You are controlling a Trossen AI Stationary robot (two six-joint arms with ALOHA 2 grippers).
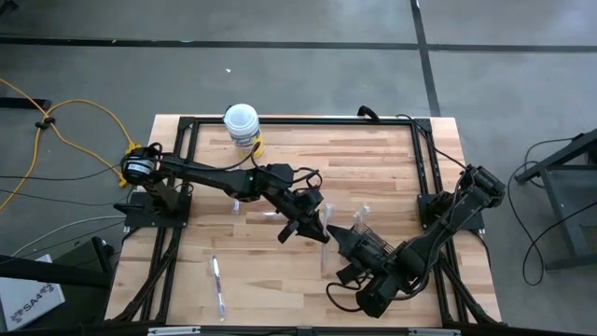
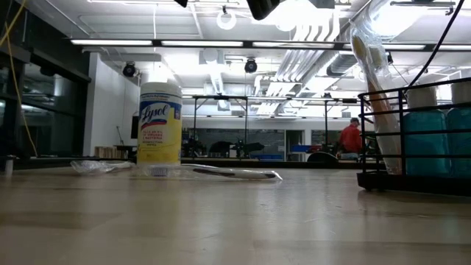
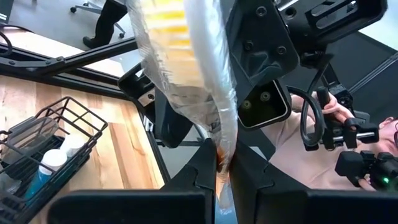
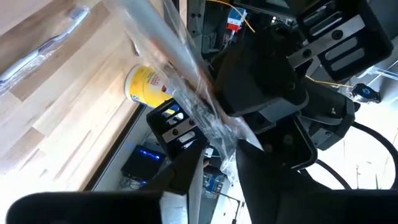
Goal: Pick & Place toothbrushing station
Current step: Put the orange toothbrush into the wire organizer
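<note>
Wrapped in clear plastic, a toothbrush (image 3: pixel 205 118) stands pinched in the clenched left jaws (image 3: pixel 225 163), likely kept upright so it can drop into a slot. Just beside them, the right jaws (image 4: pixel 219 163) straddle the same wrapper; whether they grip it, I cannot tell. Close by the right jaws on the counter (image 1: pixel 270 271) sits the toothbrushing station (image 1: pixel 373 247).

Pale matt wood-plank table (image 1: pixel 280 271), black wire-mesh toothbrushing station (image 1: pixel 371 245), crinkly glossy clear plastic wrapper (image 3: pixel 205 93).
</note>
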